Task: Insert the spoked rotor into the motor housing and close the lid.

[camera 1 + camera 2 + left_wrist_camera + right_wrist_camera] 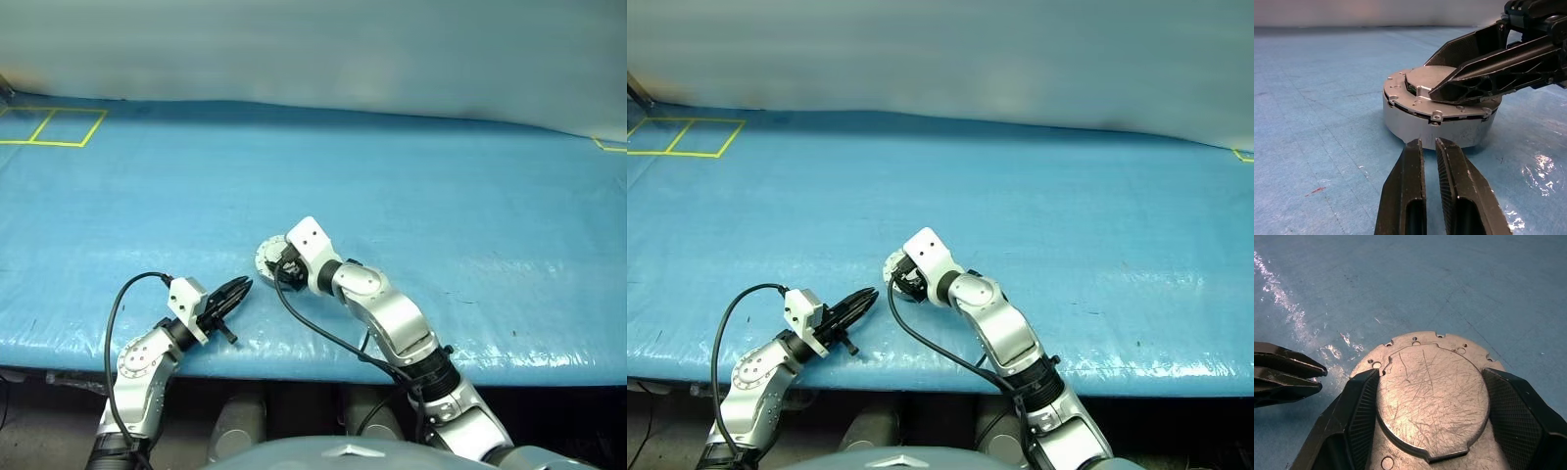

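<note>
My right pincer (1430, 416) sits over the motor housing (1437, 125) with its two black fingers (1354, 411) spread wide, one on each side of the raised round lid (1430, 396). From the right wrist view the inner pads lie right at the lid's rim, but I cannot tell whether they press on it or only bracket it. In the left wrist view those same fingers reach across the top of the housing from the side, lying low over the lid.

The lid is down flat on the housing, its scratched, plain silver-grey outer face up. Around it I see the housing's flange with small holes and screw points, and a thin dark seam below the flange on the side wall.

My left pincer (235, 294) is clenched, its fingers (1410, 191) drawn nearly together with a thin slit between them, grasping nothing. Its tips point level at the housing's side wall and stop just beside it; I cannot tell if they touch.

The housing stands on the blue surface (441, 196) near its front edge, between my two arms. Yellow tape lines (59, 127) mark a far left corner of the surface.
</note>
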You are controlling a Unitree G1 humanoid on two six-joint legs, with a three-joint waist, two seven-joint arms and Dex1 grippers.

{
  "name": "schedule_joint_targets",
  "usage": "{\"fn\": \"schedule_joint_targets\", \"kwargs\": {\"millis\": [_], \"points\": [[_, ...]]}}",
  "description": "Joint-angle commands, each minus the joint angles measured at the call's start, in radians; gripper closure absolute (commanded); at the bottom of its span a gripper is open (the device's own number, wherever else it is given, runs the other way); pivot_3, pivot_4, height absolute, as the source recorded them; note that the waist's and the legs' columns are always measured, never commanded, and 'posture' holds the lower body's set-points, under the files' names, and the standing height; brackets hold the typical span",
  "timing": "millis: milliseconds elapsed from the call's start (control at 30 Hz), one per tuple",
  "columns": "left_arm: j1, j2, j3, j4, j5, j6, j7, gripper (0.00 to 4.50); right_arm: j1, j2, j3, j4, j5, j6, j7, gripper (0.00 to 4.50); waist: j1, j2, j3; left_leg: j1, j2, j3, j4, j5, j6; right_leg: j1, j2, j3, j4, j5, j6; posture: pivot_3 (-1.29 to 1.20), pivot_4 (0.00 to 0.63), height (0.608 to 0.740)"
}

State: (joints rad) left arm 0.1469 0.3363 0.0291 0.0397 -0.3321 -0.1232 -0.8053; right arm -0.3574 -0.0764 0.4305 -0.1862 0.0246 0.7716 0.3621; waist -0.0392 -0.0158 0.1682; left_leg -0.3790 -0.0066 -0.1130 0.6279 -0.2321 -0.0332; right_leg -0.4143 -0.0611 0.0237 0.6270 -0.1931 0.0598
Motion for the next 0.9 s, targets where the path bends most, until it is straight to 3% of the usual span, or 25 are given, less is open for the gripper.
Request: {"fn": "schedule_joint_targets", "kwargs": {"millis": [33,567,733,800,900], "points": [[0.003,-0.002,0.005,-0.003,-0.001,-0.017,0.004,4.07,0.004,-0.01,0.022,0.022,-0.027,0.016,-0.014,1.48,0.0,0.0,0.0,0.0,0.0,0.0,0.0,0.0,0.0,0.0,0.0,0.0,0.0,0.0,0.0,0.0,0.15,0.74],[0.008,-0.009,-0.002,-0.008,0.004,-0.004,0.027,4.07,0.007,-0.002,0.019,0.078,-0.033,0.053,-0.034,1.48,0.0,0.001,-0.002,0.001,0.0,0.0,0.0,0.0,0.0,0.001,0.0,-0.001,0.0,0.0,0.0,0.0,0.15,0.74],[-0.024,-0.037,0.028,-0.031,-0.063,0.102,0.077,4.07,0.011,-0.014,0.014,0.081,-0.031,0.046,-0.03,1.48,0.0,0.001,-0.003,0.001,0.0,0.0,0.0,0.0,0.0,0.001,0.0,-0.001,0.0,0.0,0.0,0.0,0.15,0.74],[-0.055,-0.043,0.034,-0.025,-0.076,0.141,0.093,4.42,0.012,-0.017,0.012,0.078,-0.031,0.046,-0.029,1.48,0.001,0.001,-0.003,0.001,0.0,-0.001,0.001,0.0,0.0,0.001,0.0,-0.001,0.0,0.0,0.0,0.0,0.15,0.74],[-0.089,-0.032,0.009,-0.01,-0.068,0.166,0.065,4.48,0.015,-0.018,0.012,0.076,-0.031,0.045,-0.031,1.48,0.0,0.001,-0.004,0.001,0.0,-0.001,0.001,0.0,0.0,0.001,0.0,-0.002,0.0,0.0,0.0,0.0,0.15,0.74]]}}
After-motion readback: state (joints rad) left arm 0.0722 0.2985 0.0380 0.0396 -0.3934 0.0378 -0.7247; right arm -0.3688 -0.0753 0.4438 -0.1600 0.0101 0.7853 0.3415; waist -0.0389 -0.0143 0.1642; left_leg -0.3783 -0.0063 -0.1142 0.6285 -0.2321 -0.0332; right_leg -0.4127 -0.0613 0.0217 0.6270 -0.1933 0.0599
